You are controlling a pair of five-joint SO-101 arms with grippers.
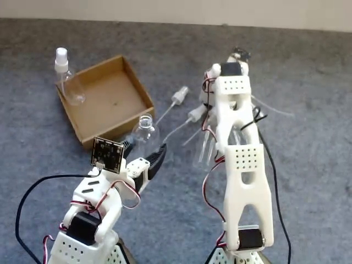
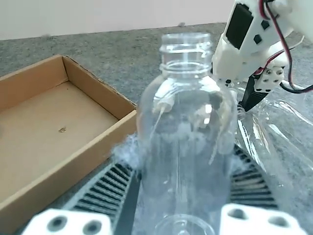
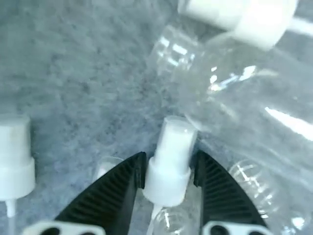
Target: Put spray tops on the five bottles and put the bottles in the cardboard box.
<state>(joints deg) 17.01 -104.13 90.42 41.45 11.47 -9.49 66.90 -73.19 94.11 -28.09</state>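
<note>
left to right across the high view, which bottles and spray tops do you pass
capped bottle → uncapped bottle → loose spray top → second spray top → clear bottle lying on its side

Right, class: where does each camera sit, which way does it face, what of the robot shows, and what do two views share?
High view: fixed above the table, looking down on left arm, right arm and cardboard box.
Left wrist view: on the left wrist, facing along the left claw, which grips an open bottle.
Right wrist view: on the right wrist, facing down at the right claw open around a spray top.
Shared: high and left wrist views both show box and bottle.
</note>
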